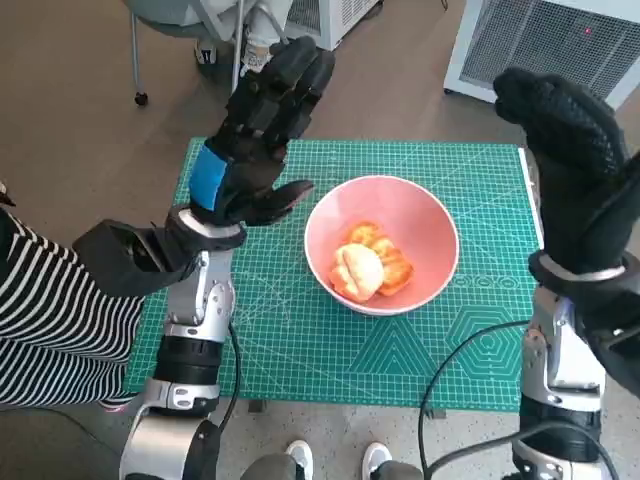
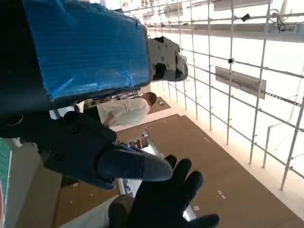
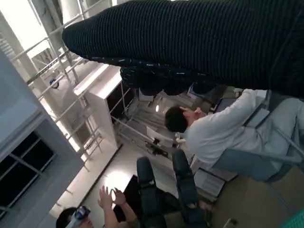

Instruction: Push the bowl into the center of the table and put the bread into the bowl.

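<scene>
Head view: bread [image 1: 368, 268] sits in pink bowl [image 1: 382, 243] mid-tabletop [image 1: 480, 190]. Left robot hand [image 1: 262, 130] raised, fingers spread, empty; right robot hand [image 1: 565, 150] raised, empty too.

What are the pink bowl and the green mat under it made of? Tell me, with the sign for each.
Bowl: probably plastic or glazed ceramic; its smooth pink wall has a soft, even sheen, which leaves it open. Mat: looks like a flexible vinyl or rubber cutting mat, matte green, printed with a fine white grid and angle lines, lying flat.
</scene>
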Controlling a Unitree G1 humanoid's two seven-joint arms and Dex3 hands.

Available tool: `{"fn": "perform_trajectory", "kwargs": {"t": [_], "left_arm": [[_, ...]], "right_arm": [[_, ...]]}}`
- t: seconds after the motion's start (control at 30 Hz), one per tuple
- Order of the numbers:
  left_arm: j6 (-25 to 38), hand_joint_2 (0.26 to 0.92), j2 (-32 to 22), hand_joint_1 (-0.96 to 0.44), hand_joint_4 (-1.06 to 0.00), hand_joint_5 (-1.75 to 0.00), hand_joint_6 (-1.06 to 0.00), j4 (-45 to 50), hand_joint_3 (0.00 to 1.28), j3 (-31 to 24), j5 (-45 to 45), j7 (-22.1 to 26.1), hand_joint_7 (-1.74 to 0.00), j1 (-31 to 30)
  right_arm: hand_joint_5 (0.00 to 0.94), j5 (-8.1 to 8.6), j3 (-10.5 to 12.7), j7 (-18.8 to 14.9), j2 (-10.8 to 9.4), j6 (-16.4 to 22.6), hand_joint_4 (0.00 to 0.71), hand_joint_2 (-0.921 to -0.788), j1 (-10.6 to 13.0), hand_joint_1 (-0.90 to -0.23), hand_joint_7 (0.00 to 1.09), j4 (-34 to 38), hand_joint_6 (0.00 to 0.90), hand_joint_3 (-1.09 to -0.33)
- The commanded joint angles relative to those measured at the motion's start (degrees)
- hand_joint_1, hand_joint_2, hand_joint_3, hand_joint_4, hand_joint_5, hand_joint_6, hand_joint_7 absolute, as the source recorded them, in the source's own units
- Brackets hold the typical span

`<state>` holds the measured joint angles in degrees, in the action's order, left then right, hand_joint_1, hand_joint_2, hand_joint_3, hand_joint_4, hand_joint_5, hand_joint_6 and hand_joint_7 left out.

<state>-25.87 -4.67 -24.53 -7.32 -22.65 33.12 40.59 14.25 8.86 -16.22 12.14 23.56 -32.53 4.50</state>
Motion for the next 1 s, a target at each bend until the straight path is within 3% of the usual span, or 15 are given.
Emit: {"fn": "perform_trajectory", "kwargs": {"t": [0.03,0.4,1.0], "left_arm": [[-0.89,0.921,-0.66,-0.66,-0.12,-0.04,0.0,-0.8,0.39,-1.1,-0.74,1.25,-0.5,-0.13],[-4.85,0.921,0.55,-0.7,-0.14,-0.05,0.0,-5.13,0.37,-3.72,-1.45,2.06,-0.47,0.61],[-9.6,0.921,1.35,-0.69,-0.16,-0.04,0.0,-11.04,0.36,-4.21,-0.5,3.3,-0.42,1.83]], "right_arm": [[0.007,-0.97,-0.77,0.62,-1.1,-0.31,0.199,-0.921,-0.67,-0.686,0.51,1.99,0.069,-0.767],[0.005,-1.43,-1.27,1.03,-1.99,-1.19,0.2,-0.921,-0.48,-0.714,0.5,2.09,0.09,-0.745],[0.001,0.79,-0.6,-1.23,-2.51,1.15,0.196,-0.921,-0.42,-0.714,0.48,6.52,0.091,-0.728]]}}
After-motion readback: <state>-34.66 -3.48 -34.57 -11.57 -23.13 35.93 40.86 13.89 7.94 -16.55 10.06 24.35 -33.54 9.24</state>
